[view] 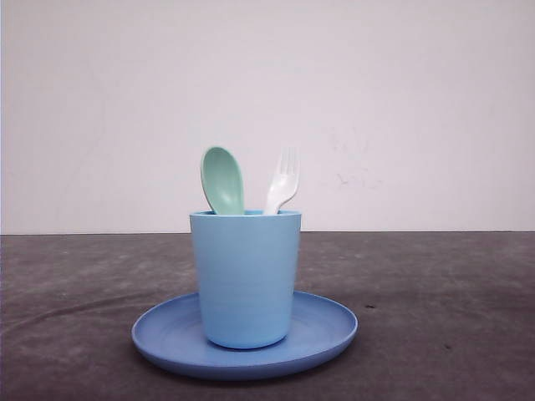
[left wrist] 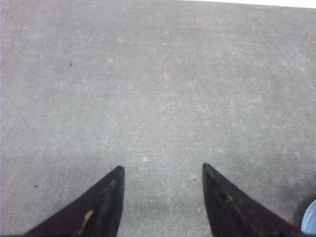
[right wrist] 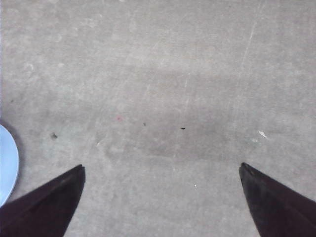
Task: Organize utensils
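Note:
A pale mint-green spoon [view: 222,180] and a white fork [view: 282,182] stand upright in a light blue cup [view: 245,278], bowl and tines sticking out above its rim. The cup stands on a round blue plate [view: 330,332] in the middle of the table. My left gripper [left wrist: 163,169] hangs open over bare grey table, nothing between its black fingers [left wrist: 106,205]. My right gripper [right wrist: 162,168] is open wider, also over bare table and holding nothing. An edge of the plate shows in both wrist views.
The table top [view: 451,301] is dark grey and runs back to a plain white wall [view: 401,100]. The plate's rim [left wrist: 309,218] sits at the corner of the left wrist view and the plate's rim [right wrist: 7,163] at the side of the right wrist view.

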Robot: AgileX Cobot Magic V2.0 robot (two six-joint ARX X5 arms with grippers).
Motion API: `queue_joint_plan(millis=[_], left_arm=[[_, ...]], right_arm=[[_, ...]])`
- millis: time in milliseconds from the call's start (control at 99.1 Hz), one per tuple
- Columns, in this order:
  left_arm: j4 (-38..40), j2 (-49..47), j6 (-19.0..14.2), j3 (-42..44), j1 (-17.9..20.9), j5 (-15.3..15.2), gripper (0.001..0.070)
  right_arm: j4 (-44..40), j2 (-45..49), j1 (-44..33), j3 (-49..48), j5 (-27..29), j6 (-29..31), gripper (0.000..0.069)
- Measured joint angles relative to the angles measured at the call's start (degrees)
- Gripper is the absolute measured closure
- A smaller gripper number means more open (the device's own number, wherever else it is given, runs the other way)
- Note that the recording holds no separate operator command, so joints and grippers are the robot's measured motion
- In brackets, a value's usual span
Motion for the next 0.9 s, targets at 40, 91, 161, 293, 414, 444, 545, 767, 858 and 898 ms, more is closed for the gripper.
queue_joint_plan(millis=[40,91,161,293,414,444,545,767,858,898], left_arm=[[0.0,0.0,0.0,0.0,0.0,0.0,0.0412],[-0.04,0.0,0.02,0.0,0.0,0.0,0.042],[-0.26,0.0,0.04,0.0,0.0,0.0,0.0515],[-0.76,0.0,0.02,0.0,0.0,0.0,0.0675],[-1.16,0.0,0.02,0.0,0.0,0.0,0.0691],[-1.16,0.0,0.02,0.0,0.0,0.0,0.0692],[-1.16,0.0,0.02,0.0,0.0,0.0,0.0692],[-1.16,0.0,0.02,0.0,0.0,0.0,0.0692],[-1.16,0.0,0.02,0.0,0.0,0.0,0.0692],[-1.16,0.0,0.02,0.0,0.0,0.0,0.0692]], right_arm=[[0.0,0.0,0.0,0.0,-0.02,0.02,0.0076],[-0.22,0.0,0.0,0.0,-0.02,0.02,0.0151],[-0.81,0.0,-0.04,0.0,0.0,0.0,0.0369],[-0.87,0.0,-0.04,0.0,0.0,-0.02,0.0634],[-1.22,0.0,-0.04,0.0,0.0,-0.02,0.0677],[-1.25,0.0,-0.04,0.0,0.0,-0.02,0.068],[-0.63,0.0,-0.04,0.0,0.0,-0.02,0.0683],[1.29,0.0,-0.04,0.0,0.0,-0.02,0.0683],[2.16,0.0,-0.04,0.0,0.0,-0.02,0.0683],[2.6,0.0,-0.04,0.0,0.0,-0.02,0.0683]])
